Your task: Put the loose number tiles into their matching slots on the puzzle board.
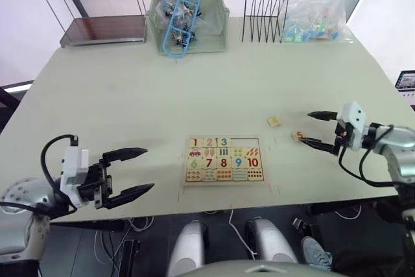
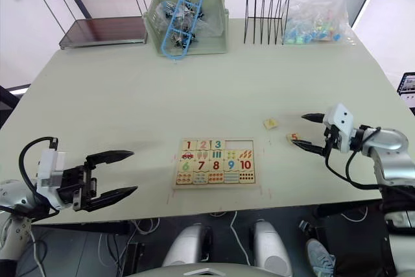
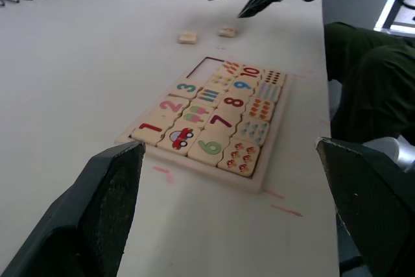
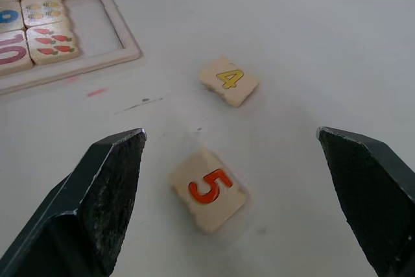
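The puzzle board [image 1: 224,181] lies flat near the table's front edge, between my two arms. Its top row holds tiles 1, 2 and 3, and the matching slots [image 1: 245,142] to their right are bare. Two loose number tiles lie on the table right of the board: a yellow 4 [image 1: 273,121] and an orange 5 [image 1: 297,136]. My right gripper [image 1: 306,128] is open just right of the 5 [image 4: 209,189], fingers on either side of it and touching neither tile. Well left of the board, my left gripper [image 1: 149,169] is open and holds nothing.
Along the table's far edge stand a wire shelf [image 1: 97,8], a green bin [image 1: 188,21] with a blue plastic piece, a black wire rack [image 1: 264,12] and a clear bag of small parts [image 1: 318,16]. The front table edge runs just below the board.
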Robot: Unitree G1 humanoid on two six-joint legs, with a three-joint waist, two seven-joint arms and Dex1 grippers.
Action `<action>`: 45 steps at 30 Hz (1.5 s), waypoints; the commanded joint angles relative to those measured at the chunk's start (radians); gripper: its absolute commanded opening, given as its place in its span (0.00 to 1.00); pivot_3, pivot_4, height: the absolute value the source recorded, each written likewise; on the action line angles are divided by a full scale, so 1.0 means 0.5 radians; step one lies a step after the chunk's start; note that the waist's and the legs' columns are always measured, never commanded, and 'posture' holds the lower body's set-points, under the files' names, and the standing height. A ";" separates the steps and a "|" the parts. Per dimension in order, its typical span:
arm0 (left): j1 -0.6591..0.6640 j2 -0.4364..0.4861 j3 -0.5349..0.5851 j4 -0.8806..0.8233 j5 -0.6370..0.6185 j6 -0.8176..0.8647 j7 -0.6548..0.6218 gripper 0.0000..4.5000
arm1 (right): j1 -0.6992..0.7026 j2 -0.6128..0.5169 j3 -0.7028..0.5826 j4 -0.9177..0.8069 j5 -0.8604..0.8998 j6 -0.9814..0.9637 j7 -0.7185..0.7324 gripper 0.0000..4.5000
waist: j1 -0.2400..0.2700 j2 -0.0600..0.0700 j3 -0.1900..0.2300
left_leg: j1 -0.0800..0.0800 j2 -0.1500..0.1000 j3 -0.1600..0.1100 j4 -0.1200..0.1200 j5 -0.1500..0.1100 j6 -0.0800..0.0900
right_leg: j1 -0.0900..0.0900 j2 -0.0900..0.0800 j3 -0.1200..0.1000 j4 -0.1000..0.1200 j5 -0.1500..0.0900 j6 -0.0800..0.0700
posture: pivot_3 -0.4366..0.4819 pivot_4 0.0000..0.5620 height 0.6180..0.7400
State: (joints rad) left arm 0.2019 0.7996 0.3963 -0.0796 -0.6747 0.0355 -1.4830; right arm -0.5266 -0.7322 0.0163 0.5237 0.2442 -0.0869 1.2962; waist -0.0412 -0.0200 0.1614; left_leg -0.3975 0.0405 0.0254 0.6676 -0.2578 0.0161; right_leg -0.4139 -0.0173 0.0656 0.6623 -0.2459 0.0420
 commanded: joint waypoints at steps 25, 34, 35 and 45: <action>0.018 -0.012 0.117 0.002 -0.048 -0.039 -0.068 1.00 | -1.203 0.482 0.454 1.485 -0.794 -0.492 0.324 0.99 | -0.005 0.008 0.007 | -0.001 0.001 -0.003 -0.001 0.000 0.000 | -0.001 -0.003 -0.002 0.001 0.001 -0.001 | 0.48 0.27 1.00; 0.050 -0.008 0.142 -0.022 -0.060 -0.027 -0.056 1.00 | -1.217 0.439 0.461 1.514 -0.891 -0.457 0.388 0.99 | -0.003 0.009 0.008 | -0.001 0.000 -0.001 -0.001 0.000 0.000 | -0.001 -0.003 -0.002 0.001 0.001 -0.001 | 0.48 0.27 1.00; 0.056 -0.012 0.140 -0.031 -0.061 -0.026 -0.053 1.00 | -1.214 0.433 0.457 1.511 -0.890 -0.457 0.398 0.99 | -0.003 0.009 0.008 | -0.001 0.000 -0.002 -0.001 0.000 0.000 | -0.001 -0.003 -0.002 0.001 0.001 -0.001 | 0.48 0.27 1.00; 0.017 -0.040 0.083 0.026 -0.034 -0.067 -0.075 1.00 | -1.194 0.394 0.428 1.463 -0.858 -0.442 0.489 0.99 | -0.002 0.010 0.008 | -0.001 0.000 -0.001 -0.001 0.000 0.000 | -0.001 -0.003 -0.002 0.001 0.001 -0.001 | 0.48 0.27 1.00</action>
State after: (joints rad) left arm 0.2168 0.7783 0.4259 -0.0649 -0.6888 0.0158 -1.5108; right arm -1.1215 -0.5183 0.2471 1.2741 -0.1909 -0.3109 1.5240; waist -0.0421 -0.0152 0.1654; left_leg -0.3979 0.0406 0.0247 0.6672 -0.2577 0.0160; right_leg -0.4144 -0.0188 0.0646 0.6630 -0.2454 0.0416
